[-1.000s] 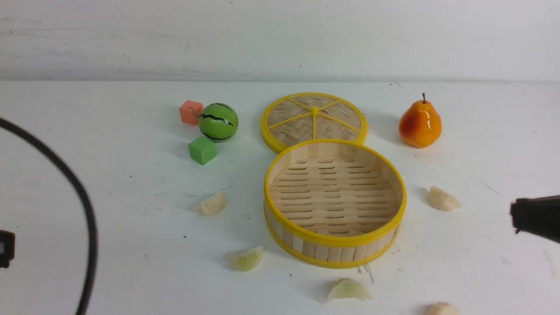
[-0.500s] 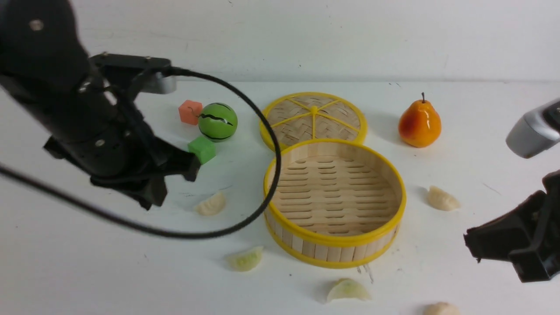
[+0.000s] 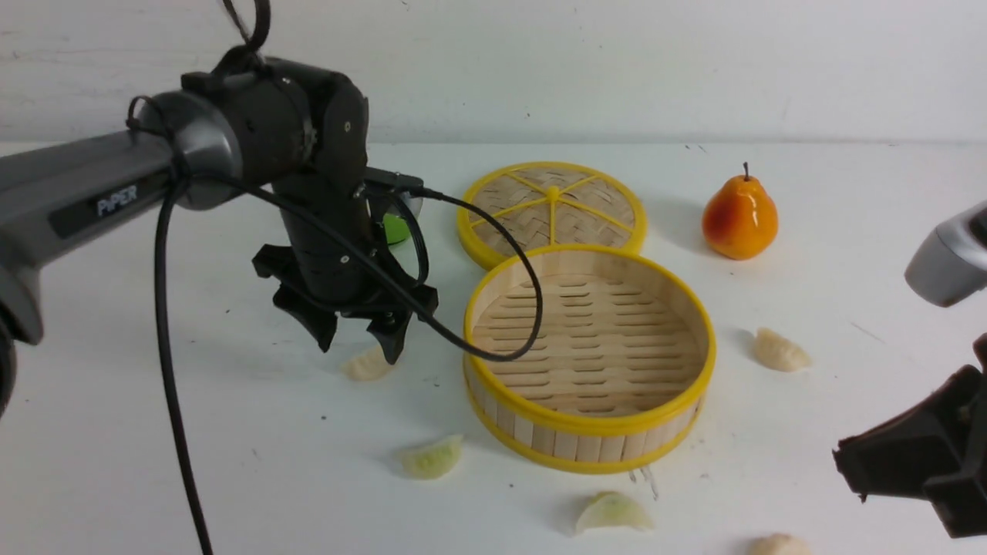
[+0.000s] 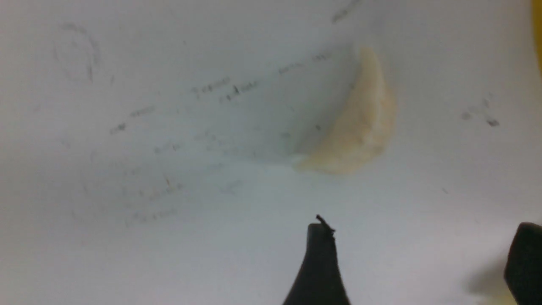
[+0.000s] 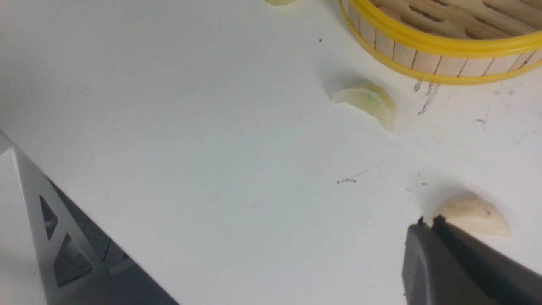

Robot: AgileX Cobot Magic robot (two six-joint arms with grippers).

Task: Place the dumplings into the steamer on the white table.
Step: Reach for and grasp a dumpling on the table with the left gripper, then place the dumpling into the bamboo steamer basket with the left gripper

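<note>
Front view has the left gripper hanging over the white table, jaws spread wide and pointing down, astride a cream dumpling that lies just left of the steamer. That pose reads as the set-up for a pinch from above, the spread seemingly chosen to clear the crescent's width. Whether the tips touch the table I cannot tell. Left wrist view, soft and blurred, shows this dumpling apart from the dark fingertips, with nothing held. The steamer stands open and empty, and its lid lies flat at its far side, out of the way of loading. Four more dumplings wait on the table: a green-tinted dumpling to the steamer's near left, a second green-tinted dumpling just in front of the steamer, a right-hand dumpling beside its right wall, and a near-edge dumpling cut off by the frame. The right gripper hovers at the near right, jaws pressed together on nothing. In the right wrist view its tip is just beside the near-edge dumpling, probably waiting its turn. Most of that gripper runs out of frame. The left arm hides nearly all of a green ball behind it, while a pear stands clear at the far right.
</note>
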